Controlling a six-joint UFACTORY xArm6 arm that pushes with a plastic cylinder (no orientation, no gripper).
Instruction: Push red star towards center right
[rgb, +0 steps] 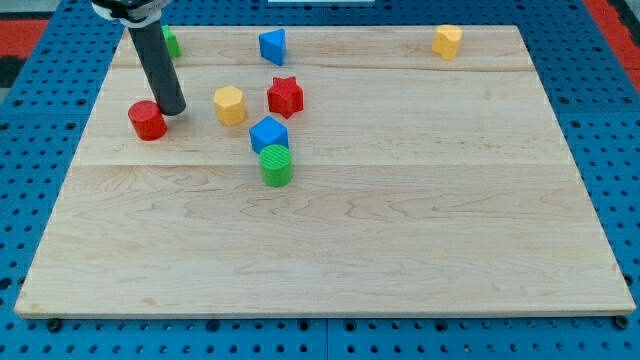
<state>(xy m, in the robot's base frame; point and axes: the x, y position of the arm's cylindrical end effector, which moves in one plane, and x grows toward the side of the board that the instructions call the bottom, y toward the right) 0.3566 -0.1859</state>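
tip beside the red cylinder, star still left of centre

we have no jaws to report on: our arm ends in a straight dark rod, so nothing opens, closes or holds. my tip (172, 110) rests on the pale wooden board (400, 220) in the view's upper left, just beside the red cylindrical block (147, 120), on that block's right and so close that we cannot tell whether they touch.

the red star-shaped block (285, 96) sits in the board's upper left part, well to the view's left of the centre right area. between my tip and the star stands the yellow hexagonal block (229, 104), near the star's left side but apart from it. below the star, towards the view's bottom, lies the blue cube-like block (268, 134), and the green ribbed cylindrical block (276, 165) is just beneath that, touching it or nearly so. above the star, near the board's top edge, is a second blue block, wedge-like in shape (272, 46).

a green block (172, 42) peeks out from behind the rod near the top left; its shape is hidden. a second yellow block (447, 41) sits far off at the top right. the board stretches bare to the star's right. around the board we see blue perforated table surface (620, 150).
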